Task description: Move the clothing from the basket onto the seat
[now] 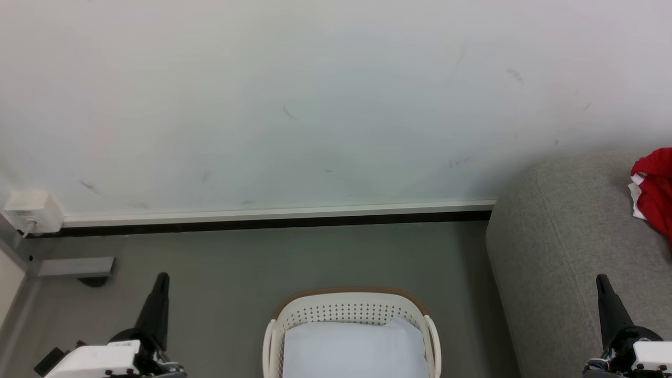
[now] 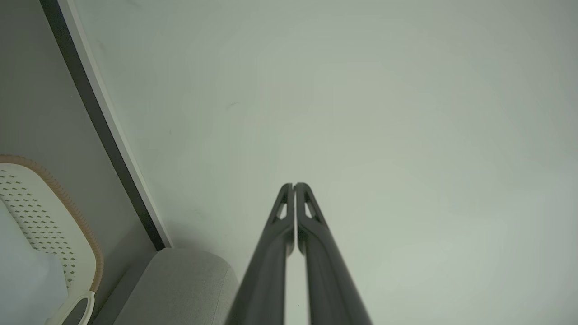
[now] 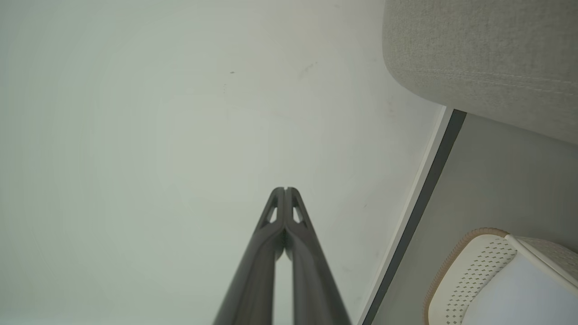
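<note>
Filling basket, 1 pale cloth, red jersey on sofa, left tool, right tool closed, empty

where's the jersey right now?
Head view, far right edge: the jersey lies on the sofa, well right of the basket at bottom centre.

A plain indoor room arranged like a living-room corner. A large grey fabric-upholstered sofa with rounded edges stands against a scuffed white painted wall. Near it, an oval white perforated plastic laundry basket with a brown rim sits on a smooth grey floor. A white skirting board and a small white wall box line the wall's foot.
</note>
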`<state>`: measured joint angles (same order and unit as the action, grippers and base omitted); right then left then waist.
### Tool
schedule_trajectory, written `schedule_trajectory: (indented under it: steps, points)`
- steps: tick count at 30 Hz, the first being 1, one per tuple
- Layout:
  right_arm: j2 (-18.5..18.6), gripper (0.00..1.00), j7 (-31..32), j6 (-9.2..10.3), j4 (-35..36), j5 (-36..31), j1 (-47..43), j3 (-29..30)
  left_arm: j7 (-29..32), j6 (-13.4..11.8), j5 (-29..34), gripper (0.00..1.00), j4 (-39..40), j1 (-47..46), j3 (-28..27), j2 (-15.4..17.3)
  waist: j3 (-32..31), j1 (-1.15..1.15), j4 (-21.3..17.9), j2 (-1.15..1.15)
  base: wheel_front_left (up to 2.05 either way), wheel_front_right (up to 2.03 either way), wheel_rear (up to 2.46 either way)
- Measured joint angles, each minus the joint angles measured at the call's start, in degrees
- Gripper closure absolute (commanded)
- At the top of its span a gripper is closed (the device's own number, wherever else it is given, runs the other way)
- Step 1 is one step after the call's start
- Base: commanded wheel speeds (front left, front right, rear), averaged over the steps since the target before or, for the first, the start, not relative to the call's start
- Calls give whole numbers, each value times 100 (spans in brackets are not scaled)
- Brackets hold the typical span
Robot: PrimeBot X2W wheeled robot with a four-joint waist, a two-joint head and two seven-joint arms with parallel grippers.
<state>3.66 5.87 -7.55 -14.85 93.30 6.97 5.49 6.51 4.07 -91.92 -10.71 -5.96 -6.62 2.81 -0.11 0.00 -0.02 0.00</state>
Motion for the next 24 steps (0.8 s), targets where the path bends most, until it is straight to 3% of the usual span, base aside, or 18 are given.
schedule_trajectory:
  steps: [24]
  points:
    - [24, 100, -41, 0, 1, 23, 0, -40, 0, 0, -1, 100, 0, -1, 0, 0, 0, 0, 0, 0, 0, 0, 0]
